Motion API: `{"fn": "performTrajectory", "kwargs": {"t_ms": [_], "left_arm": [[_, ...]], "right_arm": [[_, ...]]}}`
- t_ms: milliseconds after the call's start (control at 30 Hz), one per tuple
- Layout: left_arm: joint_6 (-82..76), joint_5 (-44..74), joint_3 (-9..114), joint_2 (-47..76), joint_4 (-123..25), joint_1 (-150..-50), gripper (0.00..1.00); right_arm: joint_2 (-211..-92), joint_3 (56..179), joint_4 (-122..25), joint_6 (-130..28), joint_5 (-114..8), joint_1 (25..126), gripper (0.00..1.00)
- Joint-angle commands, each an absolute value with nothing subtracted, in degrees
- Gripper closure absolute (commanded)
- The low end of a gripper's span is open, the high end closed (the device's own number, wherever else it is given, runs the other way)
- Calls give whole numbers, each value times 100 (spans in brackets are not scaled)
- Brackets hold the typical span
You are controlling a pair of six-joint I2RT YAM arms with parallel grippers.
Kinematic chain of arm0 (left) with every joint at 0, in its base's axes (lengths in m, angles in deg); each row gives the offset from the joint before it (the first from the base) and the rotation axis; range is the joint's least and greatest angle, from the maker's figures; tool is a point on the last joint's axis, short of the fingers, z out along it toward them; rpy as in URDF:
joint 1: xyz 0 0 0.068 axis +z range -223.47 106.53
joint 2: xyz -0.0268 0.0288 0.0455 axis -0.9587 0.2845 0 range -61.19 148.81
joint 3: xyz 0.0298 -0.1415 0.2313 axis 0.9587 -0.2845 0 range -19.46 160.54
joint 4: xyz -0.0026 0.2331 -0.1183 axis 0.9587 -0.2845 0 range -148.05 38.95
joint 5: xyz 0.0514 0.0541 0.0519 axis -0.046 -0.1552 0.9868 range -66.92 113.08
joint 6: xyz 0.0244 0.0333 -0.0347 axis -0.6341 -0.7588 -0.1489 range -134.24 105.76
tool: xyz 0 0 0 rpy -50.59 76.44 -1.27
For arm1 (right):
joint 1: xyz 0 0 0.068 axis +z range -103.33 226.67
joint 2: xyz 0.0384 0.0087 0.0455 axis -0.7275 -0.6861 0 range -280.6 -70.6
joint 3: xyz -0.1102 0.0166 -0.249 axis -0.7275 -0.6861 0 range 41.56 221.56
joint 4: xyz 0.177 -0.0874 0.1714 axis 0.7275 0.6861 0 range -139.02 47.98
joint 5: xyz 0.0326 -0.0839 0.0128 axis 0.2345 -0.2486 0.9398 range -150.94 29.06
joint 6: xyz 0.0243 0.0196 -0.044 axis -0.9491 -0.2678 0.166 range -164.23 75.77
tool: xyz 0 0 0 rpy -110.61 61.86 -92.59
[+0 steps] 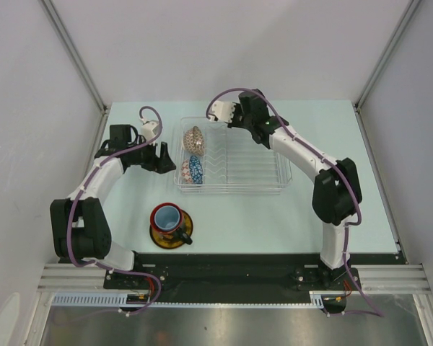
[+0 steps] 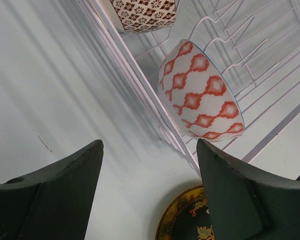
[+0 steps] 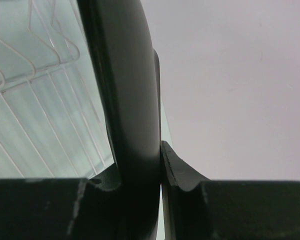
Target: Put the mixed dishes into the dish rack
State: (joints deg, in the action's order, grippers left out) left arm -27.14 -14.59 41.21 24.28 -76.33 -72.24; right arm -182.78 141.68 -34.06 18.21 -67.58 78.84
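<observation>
- Fingers (image 2: 55, 190) of the left gripper (image 2: 149, 150) stand wide apart, with bare table (image 2: 50, 100) between them. From above, the gripper sits just outside the left end of the dish rack (image 1: 245, 189).
- The small blue bowl (image 2: 200, 92) lies ahead and to the right of that gripper. It is tipped on its side inside the rack, close behind the rack's clear wall.
- The beige netted bowl (image 1: 195, 136) is tipped up in the same end, just behind the blue one.
- The right gripper (image 3: 150, 170) is clamped on a black plate (image 3: 130, 100). It hangs at the rack's far rim.
- The red mug (image 1: 167, 216) stands upright on the yellow saucer (image 1: 166, 239), on the table just in front of the rack's near left corner.
- The top view shows the small bowl's blue patterned inside. The left wrist view shows its white outside with red diamonds.
- That wrist view also catches a yellow rim and dark floral centre at its bottom edge, but not the mug.
- The right wrist view shows the plate edge-on only, so its pattern is hidden. Rack wires show to its left.
</observation>
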Motion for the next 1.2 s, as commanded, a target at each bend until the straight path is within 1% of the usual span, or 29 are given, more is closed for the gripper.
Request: {"fn": "performTrajectory", "kwargs": {"t_ms": [0, 567, 1167], "left_arm": [[-2654, -1480, 4075, 2362, -7461, -7268, 20], [-2681, -1462, 4048, 2344, -7461, -7277, 20], [-2698, -1436, 4075, 2327, -7478, -7277, 20]], "right_arm": [[-17599, 14238, -4305, 1695, -6771, 8033, 100], [-17836, 14123, -4480, 1413, -6569, 8069, 100], [-18310, 14369, -4445, 1150, -6358, 8016, 100]]}}
